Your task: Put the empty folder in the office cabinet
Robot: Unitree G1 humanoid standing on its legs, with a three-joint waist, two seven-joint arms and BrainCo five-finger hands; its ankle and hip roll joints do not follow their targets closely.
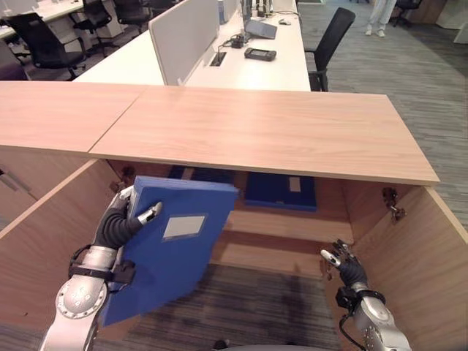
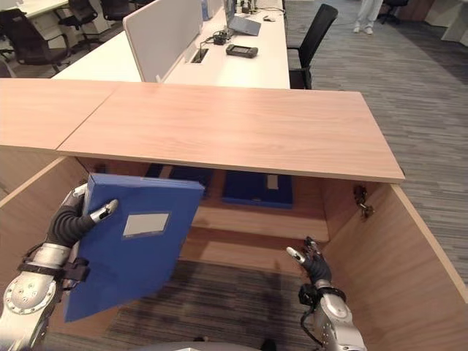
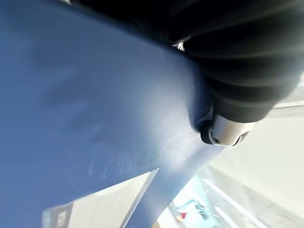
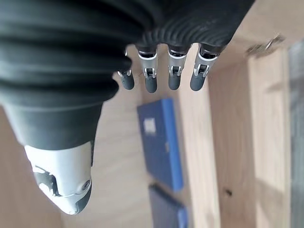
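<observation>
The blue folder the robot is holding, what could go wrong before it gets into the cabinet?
The blue folder hangs tilted from the left robot hand, gripped only near its top corner, so it might slip or swing. Its upper edge sits close under the cabinet top and could bump it. Folders on the shelf already lie inside, so it may land on them.

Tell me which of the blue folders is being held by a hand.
The large blue folder tilted before the open cabinet, gripped by the left hand; the others lie flat on the shelf.
</observation>
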